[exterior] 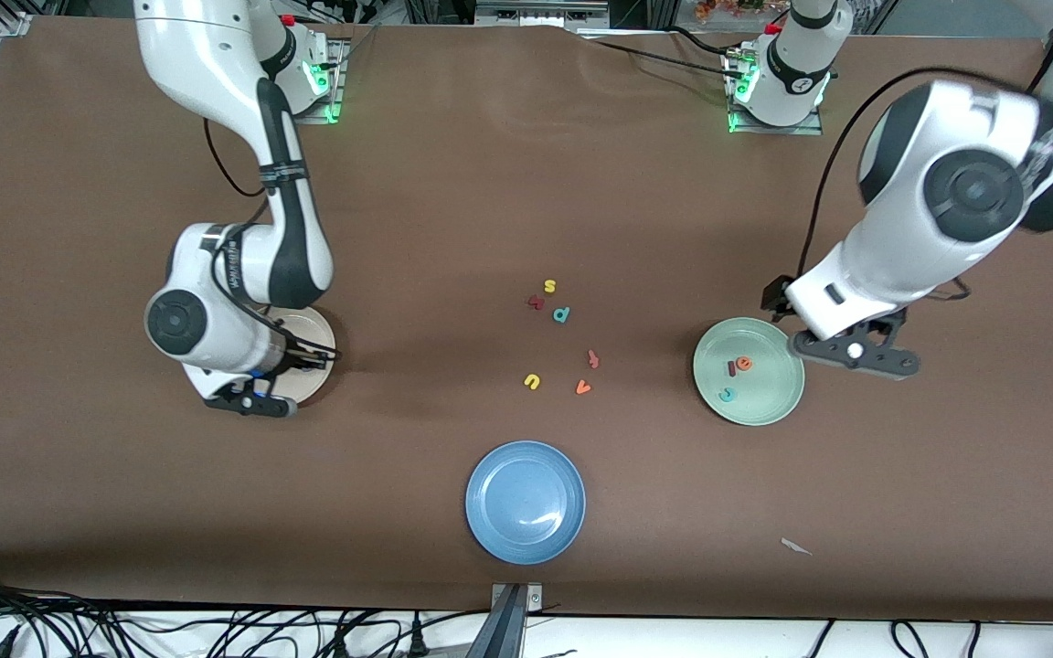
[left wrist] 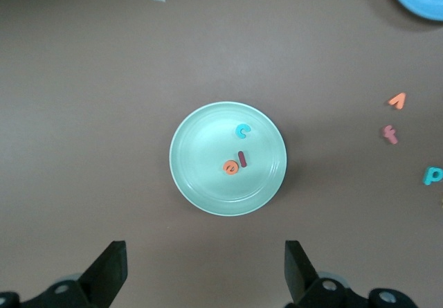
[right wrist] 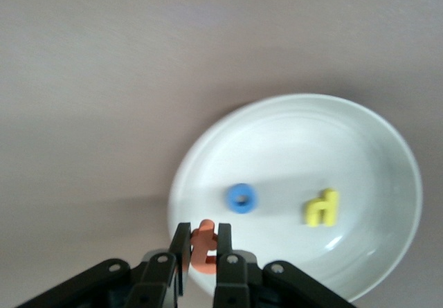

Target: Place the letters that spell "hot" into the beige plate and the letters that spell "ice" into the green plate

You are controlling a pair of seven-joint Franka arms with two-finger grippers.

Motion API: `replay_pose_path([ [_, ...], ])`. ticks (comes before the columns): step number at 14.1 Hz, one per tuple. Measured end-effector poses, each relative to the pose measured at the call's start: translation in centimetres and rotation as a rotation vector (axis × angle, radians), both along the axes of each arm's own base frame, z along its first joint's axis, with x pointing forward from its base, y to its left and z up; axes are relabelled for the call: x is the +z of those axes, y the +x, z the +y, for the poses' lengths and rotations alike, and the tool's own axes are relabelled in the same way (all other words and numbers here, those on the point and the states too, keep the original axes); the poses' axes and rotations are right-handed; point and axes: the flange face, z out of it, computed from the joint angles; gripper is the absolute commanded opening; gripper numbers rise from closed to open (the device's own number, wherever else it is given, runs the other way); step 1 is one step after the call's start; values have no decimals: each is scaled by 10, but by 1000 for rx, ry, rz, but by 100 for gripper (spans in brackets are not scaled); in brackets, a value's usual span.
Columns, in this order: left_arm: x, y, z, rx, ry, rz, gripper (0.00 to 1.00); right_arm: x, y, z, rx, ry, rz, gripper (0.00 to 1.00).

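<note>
My right gripper (right wrist: 203, 239) is shut on the orange t (right wrist: 205, 226) and holds it just over the rim of the beige plate (right wrist: 291, 135). A blue o (right wrist: 241, 198) and a yellow h (right wrist: 322, 207) lie in that plate. In the front view the right gripper (exterior: 301, 359) covers much of the beige plate (exterior: 319, 327). The green plate (exterior: 764, 407) holds the orange e (exterior: 743, 363), the dark red i (exterior: 731, 368) and the teal c (exterior: 727, 395). My left gripper (exterior: 851, 352) hangs open and empty beside the green plate (left wrist: 201, 142), toward the left arm's end.
A blue plate (exterior: 526, 501) sits nearest the front camera. Loose letters lie mid-table: yellow s (exterior: 549, 286), a dark red letter (exterior: 536, 302), teal d (exterior: 561, 314), salmon t-like letter (exterior: 592, 358), yellow u (exterior: 532, 381), orange v (exterior: 583, 387). A white scrap (exterior: 796, 546) lies near the front edge.
</note>
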Motion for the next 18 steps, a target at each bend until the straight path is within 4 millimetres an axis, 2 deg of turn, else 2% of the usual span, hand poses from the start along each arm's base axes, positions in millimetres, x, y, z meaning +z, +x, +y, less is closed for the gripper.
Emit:
replay_pose_path([
  [1, 14, -4, 2, 8, -2, -10, 100, -12, -11, -14, 11, -5, -10, 32],
  [2, 24, -8, 7, 22, -11, -13, 100, -23, -21, -23, 13, -10, -9, 89],
  [3, 33, -11, 15, 43, -29, -16, 100, -29, -27, -27, 10, -13, -4, 100],
  [6, 56, -16, 49, 115, -58, -42, 100, -22, -27, -26, 4, 0, -12, 100],
  [9, 71, -31, 68, 147, -49, -57, 100, 19, -12, -5, 26, 48, 9, 100],
  [12, 74, -46, 70, 152, -40, -55, 100, 69, 1, 2, 33, 72, 56, 100],
  [15, 71, -50, 64, 158, -100, -37, 100, 120, 9, 1, 26, 73, 104, 100],
  [18, 78, -63, 58, 151, -127, -40, 100, 151, 16, -1, 46, 50, 108, 100],
])
